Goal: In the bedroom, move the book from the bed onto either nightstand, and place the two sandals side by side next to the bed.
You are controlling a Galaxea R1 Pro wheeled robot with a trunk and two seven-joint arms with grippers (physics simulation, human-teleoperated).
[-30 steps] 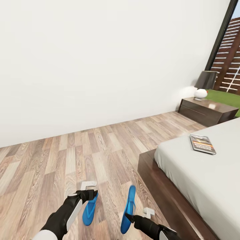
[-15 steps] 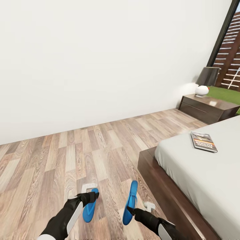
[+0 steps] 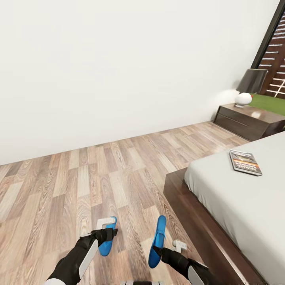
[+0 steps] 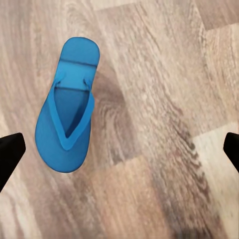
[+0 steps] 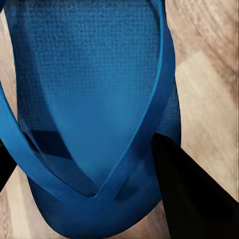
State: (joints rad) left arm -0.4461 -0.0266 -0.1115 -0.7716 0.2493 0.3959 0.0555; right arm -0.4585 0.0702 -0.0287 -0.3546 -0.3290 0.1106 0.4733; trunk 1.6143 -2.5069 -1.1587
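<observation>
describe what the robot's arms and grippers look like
Both arms are black with glossy white panels on the forearms; the left arm shows a long white shell, the right arm a rounded one. The wrists narrow to black. The left gripper and right gripper have blocky white outer parts; in the left wrist view the fingertips look plain black. No cables or markings show.

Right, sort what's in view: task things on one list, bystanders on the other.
Task things:
- sandal in the right gripper
- sandal on the floor, under the open left gripper
- book
- bed
- nightstand

Bystanders:
- table lamp
- window
</observation>
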